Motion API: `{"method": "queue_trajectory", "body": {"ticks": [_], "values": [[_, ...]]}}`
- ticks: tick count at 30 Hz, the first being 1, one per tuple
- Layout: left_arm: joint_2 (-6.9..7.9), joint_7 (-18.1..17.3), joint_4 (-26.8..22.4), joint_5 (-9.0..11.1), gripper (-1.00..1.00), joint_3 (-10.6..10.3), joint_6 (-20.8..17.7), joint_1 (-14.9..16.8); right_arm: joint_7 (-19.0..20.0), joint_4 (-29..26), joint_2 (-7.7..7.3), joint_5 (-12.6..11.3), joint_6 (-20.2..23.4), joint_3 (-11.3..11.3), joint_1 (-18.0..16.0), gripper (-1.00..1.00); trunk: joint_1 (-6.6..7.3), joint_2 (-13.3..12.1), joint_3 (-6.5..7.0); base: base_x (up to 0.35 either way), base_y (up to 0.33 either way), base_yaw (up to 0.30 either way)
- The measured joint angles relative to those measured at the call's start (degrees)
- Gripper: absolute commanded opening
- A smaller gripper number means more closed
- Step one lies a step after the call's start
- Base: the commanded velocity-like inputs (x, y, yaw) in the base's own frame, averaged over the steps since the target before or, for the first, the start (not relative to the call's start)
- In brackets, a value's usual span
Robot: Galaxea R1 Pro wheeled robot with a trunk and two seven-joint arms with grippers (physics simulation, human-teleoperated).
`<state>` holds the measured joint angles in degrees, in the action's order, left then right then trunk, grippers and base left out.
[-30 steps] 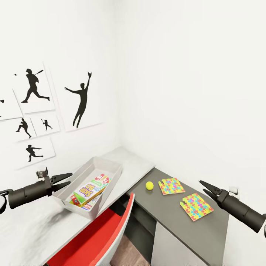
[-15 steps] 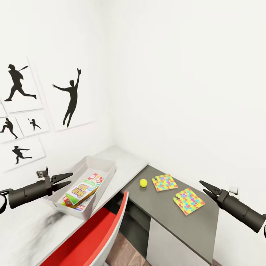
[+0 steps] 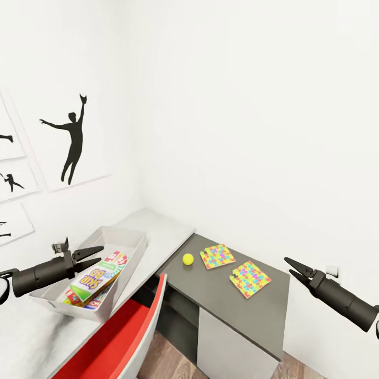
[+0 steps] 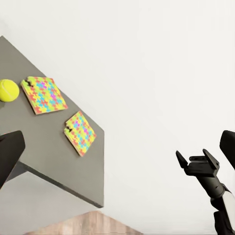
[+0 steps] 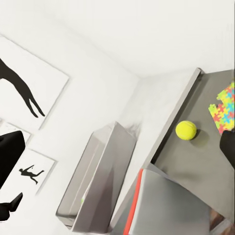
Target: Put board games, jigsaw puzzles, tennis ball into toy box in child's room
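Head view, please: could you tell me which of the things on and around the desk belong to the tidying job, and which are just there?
Job:
- toy box with board games inside
- tennis ball
- two jigsaw puzzles
- table

Just there:
- red chair
- silhouette pictures on the wall

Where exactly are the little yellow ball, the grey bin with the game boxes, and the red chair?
tennis ball [image 3: 188, 259]: head view, middle of the ball on the dark desk section.
toy box [image 3: 130, 236]: head view, bare far end of the bin.
red chair [image 3: 118, 339]: head view, red face of the backrest.
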<state>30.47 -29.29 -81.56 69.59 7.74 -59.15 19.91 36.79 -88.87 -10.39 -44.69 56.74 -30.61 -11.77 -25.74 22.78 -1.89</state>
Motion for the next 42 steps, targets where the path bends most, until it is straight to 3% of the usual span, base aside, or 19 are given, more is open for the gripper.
{"method": "queue_trajectory", "body": {"ticks": [42], "values": [[-0.07, 0.1, 0.0, -0.1, 1.00, -0.8, 0.0, 0.0, -0.1, 1.3, -0.07, 0.0, -0.1, -0.2, 0.0, 1.00, 0.00, 0.0, 0.00, 0.000, 0.000, -0.286]]}}
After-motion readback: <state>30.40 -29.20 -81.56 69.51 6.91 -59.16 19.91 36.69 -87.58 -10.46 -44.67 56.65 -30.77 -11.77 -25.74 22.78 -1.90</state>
